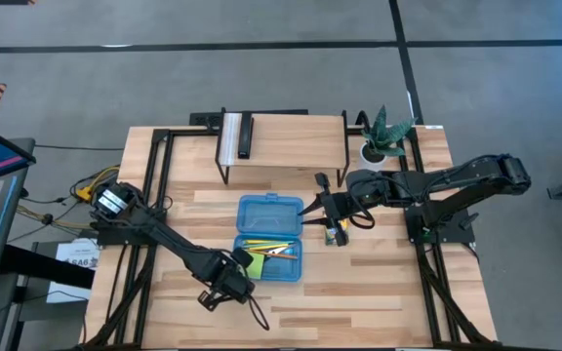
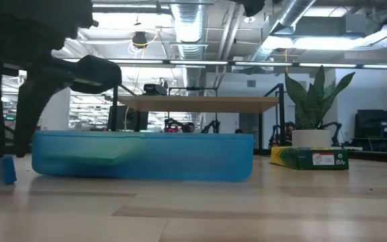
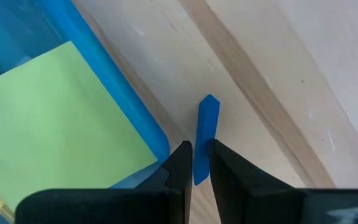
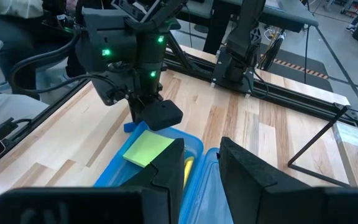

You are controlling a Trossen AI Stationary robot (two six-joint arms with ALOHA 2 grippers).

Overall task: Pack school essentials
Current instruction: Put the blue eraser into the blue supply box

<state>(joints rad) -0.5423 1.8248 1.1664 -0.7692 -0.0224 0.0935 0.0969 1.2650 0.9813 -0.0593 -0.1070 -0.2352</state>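
The small blue eraser (image 3: 205,134) stands on its edge on the table just outside the near-left corner of the open blue case (image 1: 269,239). My left gripper (image 3: 196,163) is shut on it; it also shows in the low view (image 1: 227,283). The lime-green sticky-note pad (image 3: 61,118) and yellow pencils (image 1: 261,245) lie in the case's tray. The yellow-green crayon box (image 1: 336,234) lies flat on the table right of the case. My right gripper (image 4: 197,163) hovers open near the case's right side (image 1: 322,207), touching nothing. My left gripper pinches the blue eraser's nearer end (image 3: 199,167) between its two fingers, one on each flat face. The fingers come from above, nearly straight down. The eraser (image 2: 7,169) stands on edge, and its lower edge appears to rest on the table beside the case's corner.
A wooden riser (image 1: 281,136) stands at the far side with a white and a black object on it. A potted plant (image 1: 383,136) is at the far right. Black frame rails (image 1: 159,185) run along both sides. Bare wood (image 1: 359,292) lies near of the case.
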